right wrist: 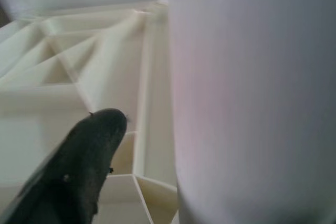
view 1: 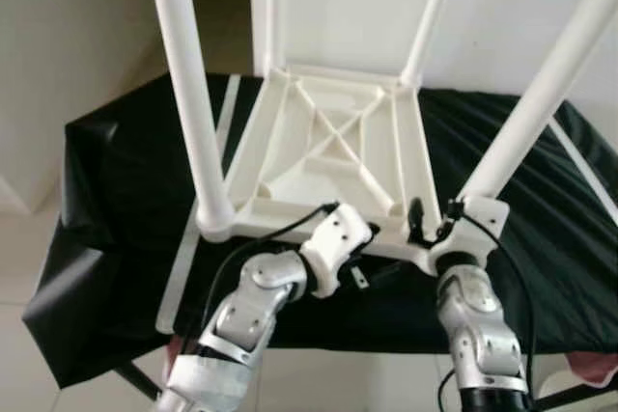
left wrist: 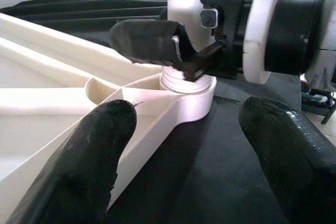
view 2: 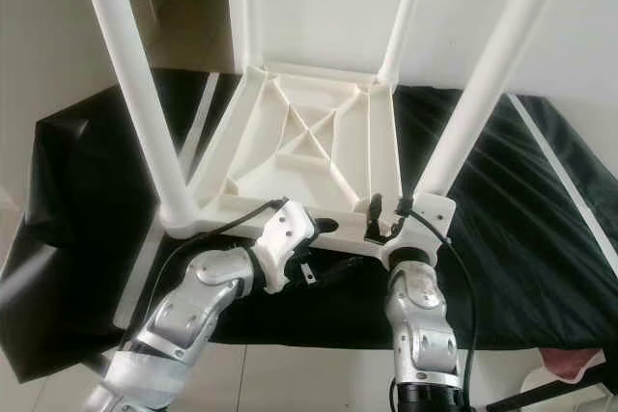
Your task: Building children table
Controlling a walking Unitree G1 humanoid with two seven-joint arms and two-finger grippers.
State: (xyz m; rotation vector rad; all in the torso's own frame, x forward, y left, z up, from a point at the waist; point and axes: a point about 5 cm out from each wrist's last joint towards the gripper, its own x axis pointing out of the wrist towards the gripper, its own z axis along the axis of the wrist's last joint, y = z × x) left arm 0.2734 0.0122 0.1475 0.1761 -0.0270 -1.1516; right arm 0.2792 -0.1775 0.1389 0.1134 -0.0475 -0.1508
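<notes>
The upside-down tabletop (view 1: 338, 151) lies on the black-covered table (view 1: 126, 200). The right tool (view 1: 434, 224) is open by the near right leg (view 1: 531, 113) at its socket; the left tool (left wrist: 184, 145), open and empty, waits beside. The leg probably needs tightening next.

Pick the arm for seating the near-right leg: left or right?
Right, probably. The right gripper is already at the base of the near-right leg, by its socket. The left gripper sits open beside the tabletop edge, holding nothing.

Head stereo pair looking down on upturned table (view 1: 333, 142), wrist cameras close at its near-right leg (left wrist: 190, 3)
</notes>
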